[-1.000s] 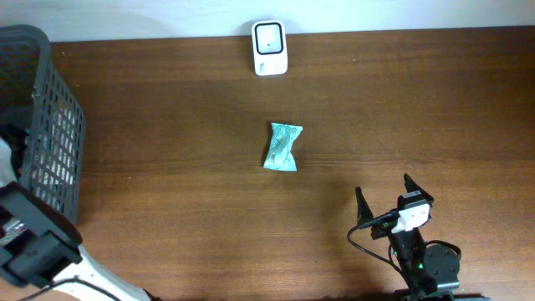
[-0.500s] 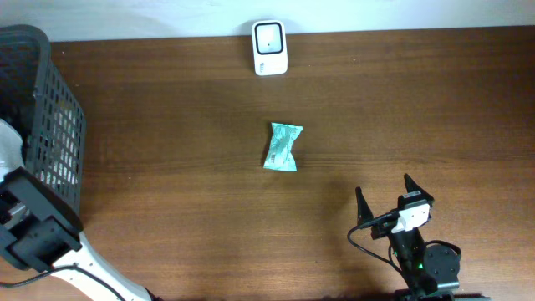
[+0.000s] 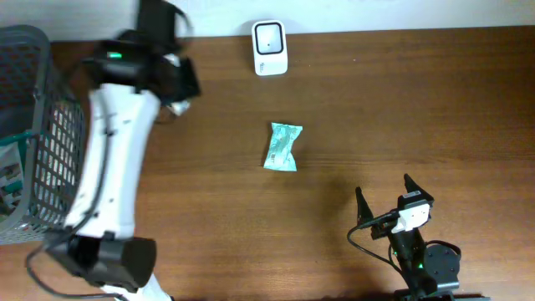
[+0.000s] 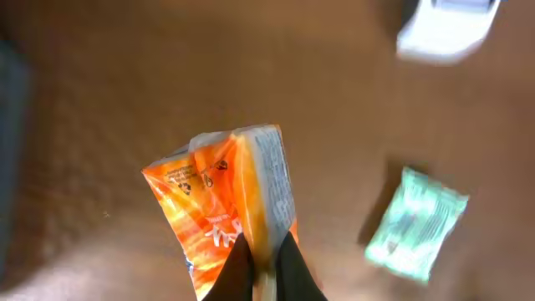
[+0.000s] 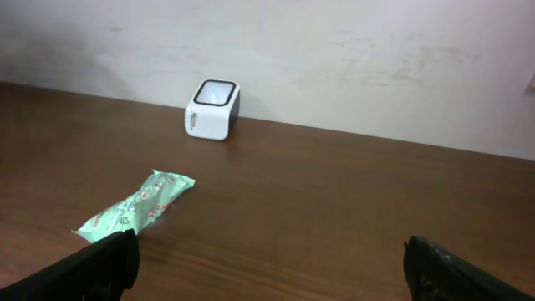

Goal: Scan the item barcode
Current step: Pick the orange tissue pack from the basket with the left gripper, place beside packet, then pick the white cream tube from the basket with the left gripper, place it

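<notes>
The left jaws are pinched shut on the lower edge of an orange packet (image 4: 219, 205), held above the counter (image 3: 418, 109) left of the white scanner (image 3: 269, 48), while the right jaws stand wide apart near the front edge, well apart from a green packet (image 3: 282, 147) lying mid-counter

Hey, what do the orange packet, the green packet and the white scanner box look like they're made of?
The orange packet looks like thin glossy plastic film: creased, with a crimped end seal. The green packet seems similar crinkly printed film. The white scanner appears hard moulded plastic: smooth, rounded corners, dark window.
</notes>
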Tool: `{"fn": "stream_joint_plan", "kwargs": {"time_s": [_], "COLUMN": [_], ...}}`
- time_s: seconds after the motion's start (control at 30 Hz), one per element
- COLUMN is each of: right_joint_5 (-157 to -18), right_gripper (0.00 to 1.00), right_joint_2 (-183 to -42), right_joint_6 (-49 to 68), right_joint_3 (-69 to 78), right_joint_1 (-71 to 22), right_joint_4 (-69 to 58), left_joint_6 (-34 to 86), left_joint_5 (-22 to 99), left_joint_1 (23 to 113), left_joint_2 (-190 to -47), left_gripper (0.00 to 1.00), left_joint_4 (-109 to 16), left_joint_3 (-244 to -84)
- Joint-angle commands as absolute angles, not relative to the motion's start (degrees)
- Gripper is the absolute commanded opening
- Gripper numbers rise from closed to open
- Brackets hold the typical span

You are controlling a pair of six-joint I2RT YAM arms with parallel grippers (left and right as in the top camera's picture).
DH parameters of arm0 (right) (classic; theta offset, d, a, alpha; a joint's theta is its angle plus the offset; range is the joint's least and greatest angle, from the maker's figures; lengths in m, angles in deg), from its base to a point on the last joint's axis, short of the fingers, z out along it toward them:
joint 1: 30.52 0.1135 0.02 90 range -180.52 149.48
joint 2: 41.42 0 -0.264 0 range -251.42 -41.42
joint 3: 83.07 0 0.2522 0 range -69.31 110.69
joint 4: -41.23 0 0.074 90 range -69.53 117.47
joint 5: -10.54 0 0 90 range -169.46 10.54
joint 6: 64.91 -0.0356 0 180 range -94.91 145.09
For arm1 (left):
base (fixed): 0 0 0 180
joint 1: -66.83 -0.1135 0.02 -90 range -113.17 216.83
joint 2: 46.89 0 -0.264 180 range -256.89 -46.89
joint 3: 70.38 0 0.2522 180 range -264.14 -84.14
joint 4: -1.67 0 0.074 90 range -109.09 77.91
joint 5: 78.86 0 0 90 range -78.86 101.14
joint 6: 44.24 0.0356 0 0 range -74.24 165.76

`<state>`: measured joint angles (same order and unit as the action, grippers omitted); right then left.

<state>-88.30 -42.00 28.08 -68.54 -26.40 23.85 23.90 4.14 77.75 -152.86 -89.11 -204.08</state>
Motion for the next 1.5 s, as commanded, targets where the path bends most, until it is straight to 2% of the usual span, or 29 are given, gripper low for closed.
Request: {"fn": "stream_joint_plan", "kwargs": {"time_s": [0.0,0.07,0.17,0.3,0.33,0.43,0.47,0.57,0.7,0.8,0.93,1.0,1.07,1.1,1.13,1.23,1.3,1.37,1.47], "right_joint_5": [-88.0,-88.0,-88.0,-88.0,-88.0,-88.0,-88.0,-88.0,-88.0,-88.0,-88.0,-88.0,-88.0,-88.0,-88.0,-88.0,-88.0,-88.0,-88.0], "right_gripper": [0.98,0.98,0.98,0.98,0.98,0.98,0.98,0.98,0.98,0.98,0.98,0.98,0.98,0.98,0.98,0.98,0.98,0.98,0.98], "right_joint_2": [-41.6,-41.6,-41.6,-41.6,-41.6,-41.6,-41.6,-41.6,-41.6,-41.6,-41.6,-41.6,-41.6,-41.6,-41.6,-41.6,-41.6,-41.6,-41.6], "right_joint_6": [27.6,27.6,27.6,27.6,27.6,27.6,27.6,27.6,27.6,27.6,27.6,27.6,27.6,27.6,27.6,27.6,27.6,27.6,27.6], "right_joint_3": [-69.0,-69.0,-69.0,-69.0,-69.0,-69.0,-69.0,-69.0,-69.0,-69.0,-69.0,-69.0,-69.0,-69.0,-69.0,-69.0,-69.0,-69.0,-69.0], "right_joint_1": [-26.0,-26.0,-26.0,-26.0,-26.0,-26.0,-26.0,-26.0,-26.0,-26.0,-26.0,-26.0,-26.0,-26.0,-26.0,-26.0,-26.0,-26.0,-26.0], "right_joint_4": [23.8,23.8,23.8,23.8,23.8,23.8,23.8,23.8,23.8,23.8,23.8,23.8,23.8,23.8,23.8,23.8,23.8,23.8,23.8], "left_joint_6": [28.0,29.4,29.4,29.3,29.1,29.1,29.1,29.2,29.6,31.5,32.6,32.0,28.4,28.4,25.9,21.1,21.2,21.5,29.5], "left_joint_5": [3.9,3.9,5.3,6.5,6.9,7.3,7.3,7.2,6.9,6.9,6.9,7.1,7.5,7.5,7.3,7.4,7.3,7.4,9.4], "left_joint_1": [85.7,89.2,91.3,91.8,91.8,91.8,91.7,91.5,88.1,81.8,72.9,66.4,57.3,53.5,48.2,35.1,26.0,21.3,19.2], "left_joint_2": [-155.4,-156.6,-156.8,-156.8,-156.8,-156.8,-156.8,-156.5,-156.2,-156.2,-156.1,-156.1,-156.1,-156.1,-156.2,-156.7,-157.3,-157.6,-157.6], "left_gripper": [0.00,0.00,0.00,0.00,0.03,0.62,0.69,0.73,0.72,0.71,0.73,0.81,0.82,0.82,0.86,0.86,0.79,0.79,0.80], "left_joint_4": [-82.0,-71.4,-62.1,-58.4,-58.1,-57.5,-57.7,-61.5,-75.4,-87.1,-93.7,-94.9,-94.9,-94.7,-94.5,-95.8,-96.4,-95.1,-86.2], "left_joint_3": [-190.2,-178.4,-169.5,-165.4,-165.0,-165.0,-165.8,-172.6,-191.9,-211.6,-226.9,-232.6,-238.1,-239.4,-239.4,-236.6,-230.0,-222.7,-210.8]}}
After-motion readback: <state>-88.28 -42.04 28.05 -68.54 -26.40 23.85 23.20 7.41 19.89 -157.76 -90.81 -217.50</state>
